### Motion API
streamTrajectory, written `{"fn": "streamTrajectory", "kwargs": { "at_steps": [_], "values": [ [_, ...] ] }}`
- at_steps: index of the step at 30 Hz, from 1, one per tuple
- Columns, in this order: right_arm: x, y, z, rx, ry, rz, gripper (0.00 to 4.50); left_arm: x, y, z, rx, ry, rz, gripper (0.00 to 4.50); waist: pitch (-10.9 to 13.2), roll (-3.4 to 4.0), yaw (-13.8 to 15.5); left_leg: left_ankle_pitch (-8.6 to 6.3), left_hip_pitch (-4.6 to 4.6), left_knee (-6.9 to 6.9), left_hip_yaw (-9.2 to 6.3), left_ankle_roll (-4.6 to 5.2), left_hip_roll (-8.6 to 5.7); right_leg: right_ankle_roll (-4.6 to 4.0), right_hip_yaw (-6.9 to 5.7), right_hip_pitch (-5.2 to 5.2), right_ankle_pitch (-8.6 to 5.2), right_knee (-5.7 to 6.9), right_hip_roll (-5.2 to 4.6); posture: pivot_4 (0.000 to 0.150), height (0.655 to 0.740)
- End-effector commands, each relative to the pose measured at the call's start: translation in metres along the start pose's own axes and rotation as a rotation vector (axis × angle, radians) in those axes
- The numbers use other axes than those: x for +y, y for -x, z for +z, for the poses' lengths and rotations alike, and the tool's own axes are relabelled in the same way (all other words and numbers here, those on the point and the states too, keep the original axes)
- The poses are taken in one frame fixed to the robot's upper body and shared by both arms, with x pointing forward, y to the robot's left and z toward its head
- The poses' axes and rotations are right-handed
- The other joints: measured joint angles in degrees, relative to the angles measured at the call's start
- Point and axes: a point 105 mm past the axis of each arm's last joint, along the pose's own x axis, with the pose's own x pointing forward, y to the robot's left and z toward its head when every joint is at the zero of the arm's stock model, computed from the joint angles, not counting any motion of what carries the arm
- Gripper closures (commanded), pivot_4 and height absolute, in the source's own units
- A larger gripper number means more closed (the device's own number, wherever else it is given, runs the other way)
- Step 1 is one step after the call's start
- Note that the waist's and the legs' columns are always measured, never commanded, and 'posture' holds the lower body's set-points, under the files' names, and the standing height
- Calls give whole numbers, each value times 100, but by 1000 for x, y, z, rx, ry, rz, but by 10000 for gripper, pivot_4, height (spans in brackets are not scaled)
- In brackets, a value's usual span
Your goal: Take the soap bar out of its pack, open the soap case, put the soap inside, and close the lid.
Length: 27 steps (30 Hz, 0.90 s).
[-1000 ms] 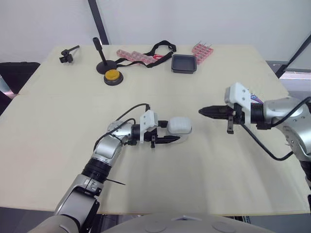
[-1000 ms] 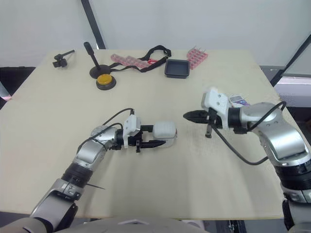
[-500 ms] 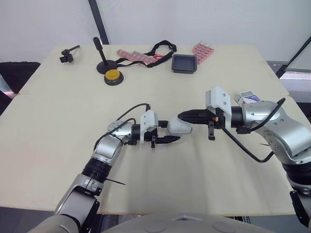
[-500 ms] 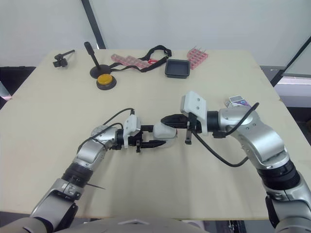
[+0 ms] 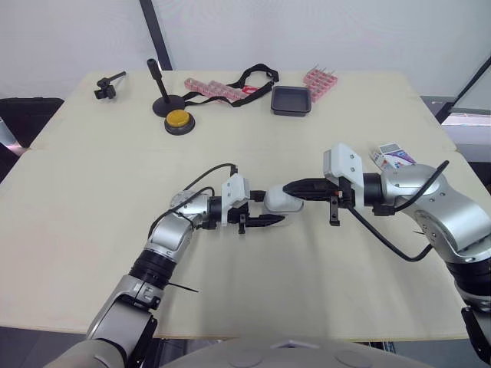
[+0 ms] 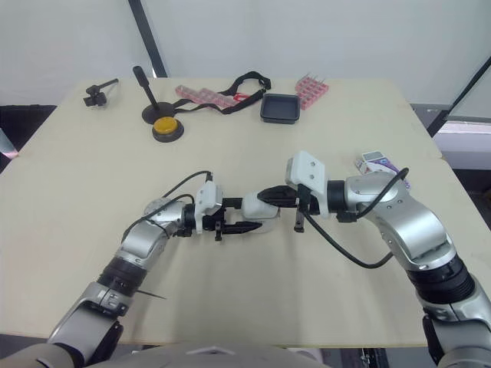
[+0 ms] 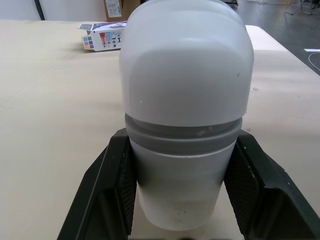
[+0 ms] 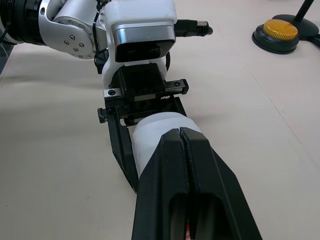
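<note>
Jaws of the left gripper (image 5: 270, 208) clamp the soap case (image 5: 282, 201) by its sides on the surface (image 5: 115, 192); those of the right gripper (image 5: 290, 186) are pressed together, tips at its top. Light, rigid, slick plastic, I judge: hold below the seam. Its long axis runs upright, across the left jaws, rounded end up.

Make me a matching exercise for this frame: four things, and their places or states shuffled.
Things:
1. case
2. right gripper
3. pack
4. tray

Places or states:
A. shut, tips at the case
B. between the left gripper's fingers
C. black, at the table's far side
D. by the table's right edge

Pairs: 1-B, 2-A, 3-D, 4-C
</note>
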Motion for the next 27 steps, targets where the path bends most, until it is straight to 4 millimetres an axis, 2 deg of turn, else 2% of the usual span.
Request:
{"fn": "streamTrajectory", "kwargs": {
  "at_steps": [1,10,20,23,25,27],
  "values": [
    [0,1,-7,31,-1,1,44455,-3,-1,-6,27,14,-2,26038,0,0,1,0,0,0,0,0,0,0,0,0,0,0,0,1500,7291],
    [1,-2,-24,93,-31,16,44455,-1,0,-5,29,8,1,26038,-1,0,-3,0,4,0,0,0,0,-2,0,6,-1,-1,0,1500,7291],
    [-2,-2,-27,86,-56,3,44455,0,0,-4,28,6,5,26038,-3,0,-6,0,8,-1,0,1,0,-2,0,10,-1,-2,0,1500,7291],
    [-14,4,-17,25,-51,-63,44455,1,1,-4,28,6,8,26038,-3,-1,-8,0,9,-1,0,1,0,-3,1,10,-2,-2,0,1500,7291],
    [-30,20,2,-92,-61,-137,44455,3,3,0,16,12,10,26038,-2,-3,-6,0,8,-1,0,1,0,-4,1,10,-2,-2,0,1500,7291],
    [-35,31,12,-155,-58,-161,44455,5,5,2,11,15,11,26038,1,0,-8,0,3,-1,0,1,-1,-4,1,9,-2,-4,-1,1500,7291]
  ]
}}
